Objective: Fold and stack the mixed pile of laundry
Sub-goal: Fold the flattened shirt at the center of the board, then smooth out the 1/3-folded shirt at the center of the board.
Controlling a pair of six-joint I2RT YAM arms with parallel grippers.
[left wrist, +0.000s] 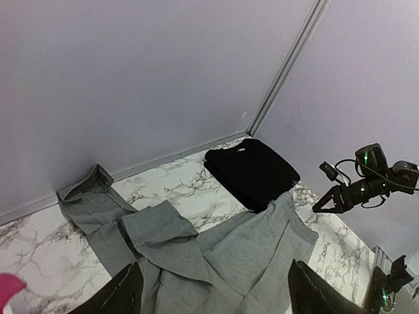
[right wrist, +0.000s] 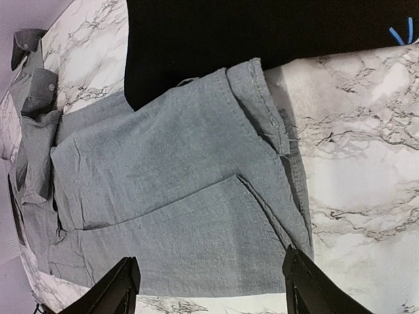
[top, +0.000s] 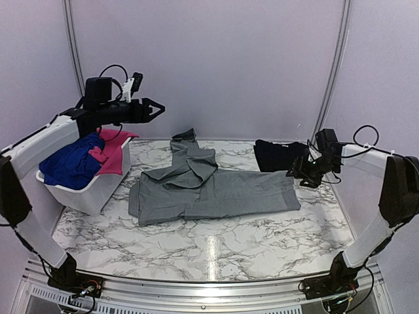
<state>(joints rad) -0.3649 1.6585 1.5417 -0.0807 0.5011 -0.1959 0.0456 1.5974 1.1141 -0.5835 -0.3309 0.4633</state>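
The grey shirt (top: 209,186) lay spread across the middle of the tabletop (top: 216,242), one side turned in over the body and a sleeve toward the far edge. It looked part-folded and laid flat, ready for the next crease. A black garment (top: 278,156), already folded, sat by the far right corner with the shirt's hem just lapping it, probably as the base of the stack. The blue piece (top: 72,163) and pink piece (top: 114,154) waited in the white basket (top: 85,193) at the left edge. The left claw (top: 160,110) hung high beside the basket, jaws wide and empty. The right claw (top: 293,173) hovered over the shirt's right end, also wide, holding nothing.
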